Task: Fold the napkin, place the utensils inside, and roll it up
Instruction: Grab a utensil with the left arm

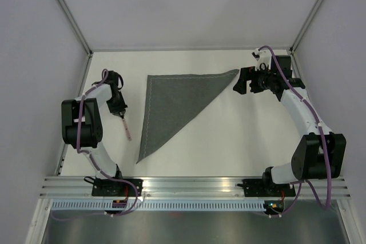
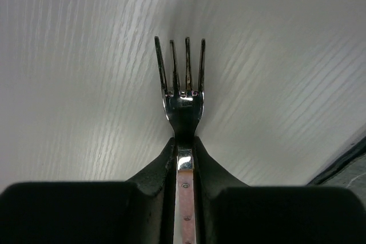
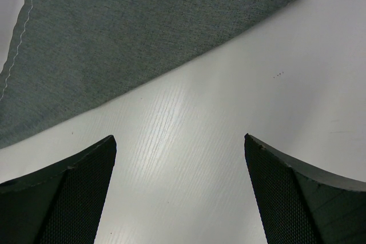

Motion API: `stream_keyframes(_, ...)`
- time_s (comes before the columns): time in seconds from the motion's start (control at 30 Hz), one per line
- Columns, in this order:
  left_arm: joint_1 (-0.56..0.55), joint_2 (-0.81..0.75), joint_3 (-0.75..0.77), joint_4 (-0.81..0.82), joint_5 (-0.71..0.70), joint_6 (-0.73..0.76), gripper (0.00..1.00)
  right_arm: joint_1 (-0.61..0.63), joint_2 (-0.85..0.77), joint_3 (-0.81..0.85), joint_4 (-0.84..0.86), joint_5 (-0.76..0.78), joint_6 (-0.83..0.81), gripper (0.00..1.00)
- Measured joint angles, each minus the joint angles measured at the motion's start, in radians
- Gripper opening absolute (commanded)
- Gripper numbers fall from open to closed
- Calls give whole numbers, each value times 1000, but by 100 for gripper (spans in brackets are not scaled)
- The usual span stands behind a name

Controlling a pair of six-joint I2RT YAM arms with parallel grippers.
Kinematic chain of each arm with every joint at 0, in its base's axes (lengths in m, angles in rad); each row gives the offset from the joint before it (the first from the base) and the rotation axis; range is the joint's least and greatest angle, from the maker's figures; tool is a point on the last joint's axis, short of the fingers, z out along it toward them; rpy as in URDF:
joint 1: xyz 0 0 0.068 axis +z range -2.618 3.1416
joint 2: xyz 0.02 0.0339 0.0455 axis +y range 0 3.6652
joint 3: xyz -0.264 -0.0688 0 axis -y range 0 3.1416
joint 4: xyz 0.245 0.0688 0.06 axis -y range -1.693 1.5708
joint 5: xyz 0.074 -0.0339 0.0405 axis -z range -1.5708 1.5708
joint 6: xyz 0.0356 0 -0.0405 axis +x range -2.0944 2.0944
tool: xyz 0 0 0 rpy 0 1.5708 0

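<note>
Left pincer [image 2: 184, 141] is clamping the fork [image 2: 183, 84] by its handle, tines pointing ahead over the white table [image 2: 86, 84]. Right pincer [image 3: 180, 141] is standing wide open, and just ahead of it the napkin [image 3: 126, 32] is lying flat, a dark grey triangle with pale zigzag stitching along two edges.

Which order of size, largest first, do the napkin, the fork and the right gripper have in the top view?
1. napkin, by far the largest.
2. right gripper, bulkier.
3. fork, thin, though about as long as that gripper.
</note>
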Motion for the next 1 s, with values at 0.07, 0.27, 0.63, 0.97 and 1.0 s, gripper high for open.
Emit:
stream_keyframes(0.07,0,38,52,12,24,11,15,0,0,0,1,3,0,98)
stream_keyframes(0.27,-1,156,209,79,107,61,28,0,5,0,2,7,0,98)
stream_keyframes(0.63,-9,157,225,103,131,97,41,0,5,0,3,10,-1,98)
stream_keyframes(0.97,-61,31,80,103,97,81,37,0,5,0,3,9,-1,98)
stream_keyframes(1.0,-61,29,76,101,92,78,37,0,5,0,3,9,-1,98)
